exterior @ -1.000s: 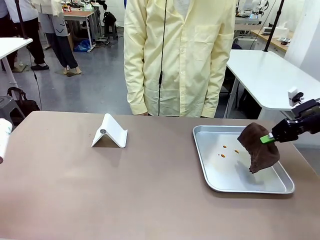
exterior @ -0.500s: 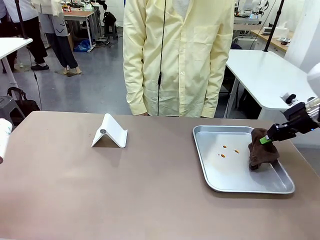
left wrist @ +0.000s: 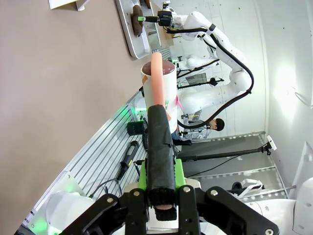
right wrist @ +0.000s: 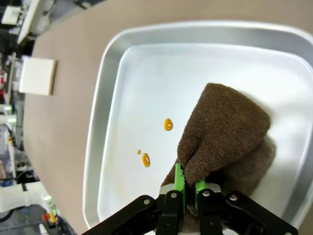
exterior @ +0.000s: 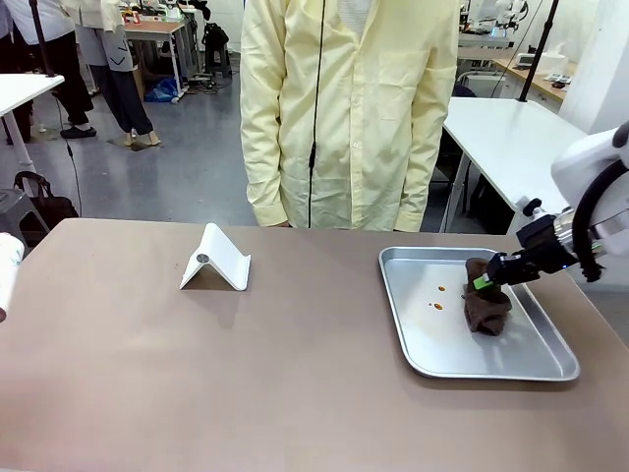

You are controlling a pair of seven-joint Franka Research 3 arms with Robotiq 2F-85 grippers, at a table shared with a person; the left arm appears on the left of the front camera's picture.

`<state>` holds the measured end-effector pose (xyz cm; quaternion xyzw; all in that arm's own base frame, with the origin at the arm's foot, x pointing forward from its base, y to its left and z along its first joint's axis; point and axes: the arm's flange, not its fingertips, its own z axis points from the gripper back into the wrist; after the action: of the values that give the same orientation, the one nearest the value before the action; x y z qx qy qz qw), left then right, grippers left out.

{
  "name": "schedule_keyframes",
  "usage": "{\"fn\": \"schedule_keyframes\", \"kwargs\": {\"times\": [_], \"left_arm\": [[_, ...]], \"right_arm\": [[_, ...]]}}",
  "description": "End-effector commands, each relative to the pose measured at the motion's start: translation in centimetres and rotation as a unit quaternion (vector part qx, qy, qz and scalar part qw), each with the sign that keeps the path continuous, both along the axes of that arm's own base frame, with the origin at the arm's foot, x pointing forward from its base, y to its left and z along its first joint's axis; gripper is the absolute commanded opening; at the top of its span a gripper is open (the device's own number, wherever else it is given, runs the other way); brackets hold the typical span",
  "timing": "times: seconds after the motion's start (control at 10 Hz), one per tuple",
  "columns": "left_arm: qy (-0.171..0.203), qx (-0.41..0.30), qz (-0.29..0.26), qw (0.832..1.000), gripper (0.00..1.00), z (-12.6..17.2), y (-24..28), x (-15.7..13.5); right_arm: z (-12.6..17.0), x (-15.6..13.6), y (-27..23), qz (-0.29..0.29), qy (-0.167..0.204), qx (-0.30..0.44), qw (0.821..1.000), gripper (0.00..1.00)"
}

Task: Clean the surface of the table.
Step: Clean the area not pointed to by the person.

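Table first: a big rectangular, smooth, matte greyish-brown table [exterior: 275, 388] that takes up the whole near half of the front view. I can't spot any spill on the top itself. At about 3 o'clock from its middle sits a shallow silver metal tray [exterior: 447, 349], and that's where the mess is. Three small orange drops [exterior: 438, 306] lie on the tray floor, not on the table.

The right gripper [exterior: 481, 283] is pinched tight on a bunched-up brown terry cloth [exterior: 486, 315], which slumps onto the tray floor. The bit that matters is that the drops lie at 9 o'clock from the cloth in the front view, near it but not touching. From the right wrist camera they're at 10 to 11 o'clock off the fingertips, with the cloth bulging up at 1 o'clock. The cloth's just a lump, so there's no real long axis to line up. My guess is the next move is a short drag toward 9 o'clock.

The left gripper [left wrist: 160, 178] is clamped on a black-sleeved stick with a salmon-pink end [left wrist: 160, 142]. It's well apart from the tray, so the right arm is clearly the nearer one.

Further out on the top there's a white folded stand [exterior: 216, 261] at 11 o'clock. A person in a pale yellow coat [exterior: 349, 118] stands at the far edge at 12 o'clock, arms hanging down. A white-topped table [exterior: 521, 147] stands behind at 2 o'clock.
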<state>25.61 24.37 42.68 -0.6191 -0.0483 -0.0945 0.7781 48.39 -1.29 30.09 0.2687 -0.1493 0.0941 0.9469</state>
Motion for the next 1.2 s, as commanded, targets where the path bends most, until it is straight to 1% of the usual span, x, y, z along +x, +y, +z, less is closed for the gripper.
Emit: {"fn": "schedule_keyframes", "kwargs": {"times": [0.0, 0.2, 0.7, 0.9, 1.0, 1.1], "left_arm": [[-0.004, -0.002, 0.003, 1.000, 0.22, 0.4, -0.2, 0.0], [-0.004, -0.002, 0.003, 1.000, 0.22, 0.4, -0.2, 0.0], [-0.004, -0.002, 0.003, 1.000, 0.22, 0.4, -0.2, 0.0], [-0.004, -0.002, 0.003, 1.000, 0.22, 0.4, -0.2, 0.0], [-0.004, -0.002, 0.003, 1.000, 0.22, 0.4, -0.2, 0.0], [-0.004, -0.002, 0.003, 1.000, 0.22, 0.4, -0.2, 0.0]], "right_arm": [[-1.5, 0.0, 1.2, 0.022, -0.012, 0.010, 1.000, 0.09], [-1.9, 0.0, 3.3, 0.043, -0.011, 0.044, 0.998, 0.09], [-3.2, -0.8, 8.6, 0.121, 0.032, 0.088, 0.988, 0.09], [-3.3, -1.5, 10.4, 0.152, 0.028, 0.073, 0.985, 0.09], [-3.6, -1.4, 10.5, 0.153, 0.031, 0.064, 0.986, 0.09], [-3.7, -1.1, 10.1, 0.142, 0.028, 0.055, 0.988, 0.09]]}}
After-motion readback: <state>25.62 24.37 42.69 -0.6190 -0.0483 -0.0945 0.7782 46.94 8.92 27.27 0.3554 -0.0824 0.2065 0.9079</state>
